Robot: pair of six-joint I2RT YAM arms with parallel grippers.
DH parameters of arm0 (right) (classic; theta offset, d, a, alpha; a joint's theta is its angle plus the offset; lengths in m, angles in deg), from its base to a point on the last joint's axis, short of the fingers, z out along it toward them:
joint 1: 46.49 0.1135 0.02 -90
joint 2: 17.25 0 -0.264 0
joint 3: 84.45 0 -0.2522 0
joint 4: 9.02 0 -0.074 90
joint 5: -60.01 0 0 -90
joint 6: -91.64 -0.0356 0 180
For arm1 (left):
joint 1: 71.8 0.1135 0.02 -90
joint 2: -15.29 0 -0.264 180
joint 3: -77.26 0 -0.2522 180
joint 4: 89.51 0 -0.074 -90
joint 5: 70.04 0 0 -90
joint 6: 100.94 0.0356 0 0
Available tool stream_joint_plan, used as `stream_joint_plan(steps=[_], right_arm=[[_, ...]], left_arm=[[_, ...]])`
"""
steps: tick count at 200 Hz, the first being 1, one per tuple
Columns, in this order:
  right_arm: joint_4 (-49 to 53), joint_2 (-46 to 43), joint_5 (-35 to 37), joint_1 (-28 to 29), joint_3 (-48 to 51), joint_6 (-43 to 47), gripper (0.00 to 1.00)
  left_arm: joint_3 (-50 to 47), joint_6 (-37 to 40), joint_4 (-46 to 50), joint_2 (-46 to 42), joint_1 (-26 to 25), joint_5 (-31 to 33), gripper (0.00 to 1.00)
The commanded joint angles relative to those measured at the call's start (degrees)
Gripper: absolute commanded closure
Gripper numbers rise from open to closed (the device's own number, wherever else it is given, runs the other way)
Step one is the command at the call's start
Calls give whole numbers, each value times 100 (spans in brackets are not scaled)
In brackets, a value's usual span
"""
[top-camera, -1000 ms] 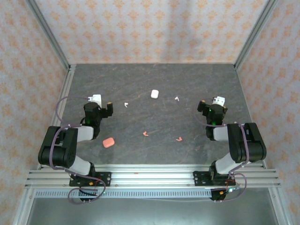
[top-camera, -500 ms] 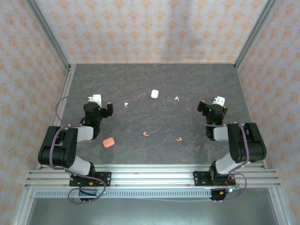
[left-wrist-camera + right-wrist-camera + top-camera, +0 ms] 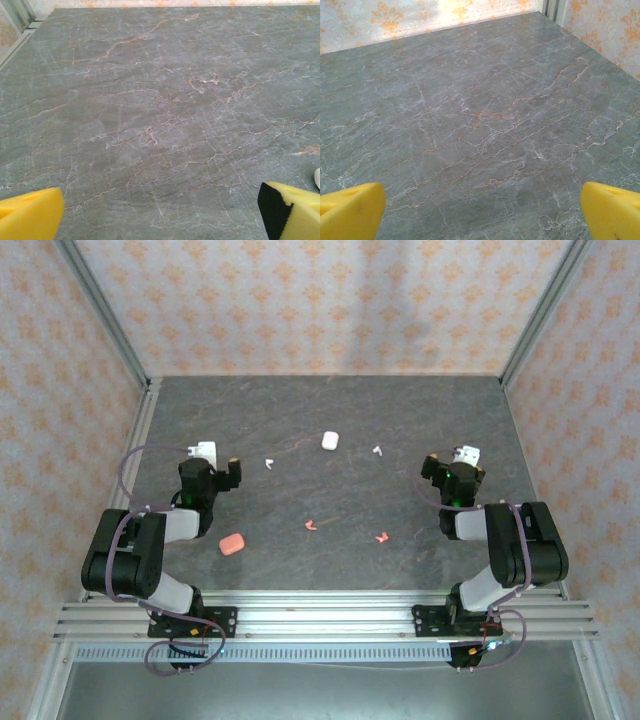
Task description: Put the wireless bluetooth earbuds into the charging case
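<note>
Four earbuds lie loose on the dark marbled table (image 3: 400,400), none yet in a case. The left white earbud (image 3: 268,462) and the right white earbud (image 3: 377,450) flank the white case (image 3: 330,440). The left pink-red earbud (image 3: 311,526) and the right pink-red earbud (image 3: 381,536) lie closer to the arm bases, and the pink case (image 3: 232,543) sits beside the left arm. The left gripper (image 3: 215,468) points toward the far wall, its yellow pads (image 3: 30,215) spread wide with nothing between them. The right gripper (image 3: 452,472) is likewise spread and empty, as its pads (image 3: 350,212) show. From the left gripper, the left white earbud lies near, off to the right and almost level with it. A white sliver (image 3: 317,178) at the right edge of the left wrist view is probably this earbud. From the right gripper, the right white earbud lies to the left and slightly farther out, and the right pink-red earbud lies to the left and back toward the base. Each arm is therefore nearer its own side's pair. The earbuds' long axes are too small to read, and whether either case is open cannot be told.
</note>
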Motion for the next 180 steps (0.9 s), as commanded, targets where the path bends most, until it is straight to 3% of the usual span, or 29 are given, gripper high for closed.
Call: stream_joint_plan(steps=[1,27,51,82,106,134,160,180], right_arm=[[-25,11,-14,22,-46,61,1],[70,-204,-3,26,-33,42,1],[933,-773,-43,34,-269,82,1],[3505,-1455,293,34,-1365,-748,1],[5636,-1463,-78,38,-2461,-1590,0],[6960,-1272,-894,245,-3109,-2228,0],[7429,-1311,-1022,864,-3106,-2591,0],[7587,-1404,-1025,1485,-2955,-2790,0]], left_arm=[[-12,-24,-175,5,-28,126,0],[96,-60,36,-87,-28,216,0],[509,-51,1140,-487,-28,302,0],[993,39,2554,-1233,-28,475,0],[1579,18,4025,-1658,-28,452,0],[2453,-1234,6269,-1753,-29,511,2],[3118,-2621,8605,-1523,-28,862,4],[3209,-3324,9730,-1412,-32,577,6]])
